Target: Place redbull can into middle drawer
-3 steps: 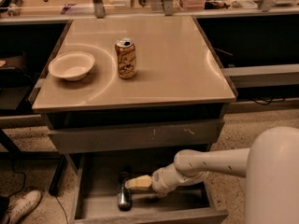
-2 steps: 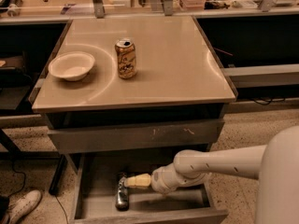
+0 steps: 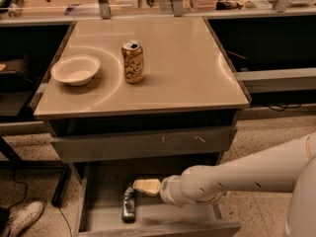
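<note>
Camera view gives us the tan surface [image 3: 187,78] first, with the white arm [image 3: 247,174] reaching in low from the right. Under the scratched drawer front [image 3: 148,143], the middle drawer [image 3: 101,191] stands open. 1 white bowl [image 3: 75,69] and 1 gold can [image 3: 133,62] sit on top. The tool [image 3: 138,185] is inside the middle drawer, just beside the top of the redbull can [image 3: 129,206], which rests on the drawer floor; we cannot tell whether it is apart or together.

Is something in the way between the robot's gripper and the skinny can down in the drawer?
Nothing visible does. The gripper is inside the open middle drawer, just beside the redbull can, which is already in that drawer.
</note>
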Action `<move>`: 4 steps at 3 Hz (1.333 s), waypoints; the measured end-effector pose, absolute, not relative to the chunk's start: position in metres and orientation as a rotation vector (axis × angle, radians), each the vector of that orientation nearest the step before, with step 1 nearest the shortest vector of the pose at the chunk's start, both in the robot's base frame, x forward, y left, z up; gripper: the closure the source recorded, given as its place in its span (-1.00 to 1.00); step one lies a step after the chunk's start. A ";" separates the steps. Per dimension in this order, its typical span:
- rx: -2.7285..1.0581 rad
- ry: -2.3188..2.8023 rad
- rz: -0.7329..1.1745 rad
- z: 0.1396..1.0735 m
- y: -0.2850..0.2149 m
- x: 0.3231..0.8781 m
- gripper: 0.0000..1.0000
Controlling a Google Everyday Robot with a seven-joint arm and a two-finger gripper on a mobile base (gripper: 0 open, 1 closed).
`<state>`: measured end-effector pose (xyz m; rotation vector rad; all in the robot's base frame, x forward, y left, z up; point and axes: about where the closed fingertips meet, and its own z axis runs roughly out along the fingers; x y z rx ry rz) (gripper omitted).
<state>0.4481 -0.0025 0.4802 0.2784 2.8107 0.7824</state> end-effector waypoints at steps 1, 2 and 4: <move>0.576 2.685 0.620 0.511 -0.053 0.460 -1.00; 0.681 2.530 0.483 0.546 -0.108 0.465 -1.00; 0.328 2.385 0.253 0.588 -0.155 0.429 -1.00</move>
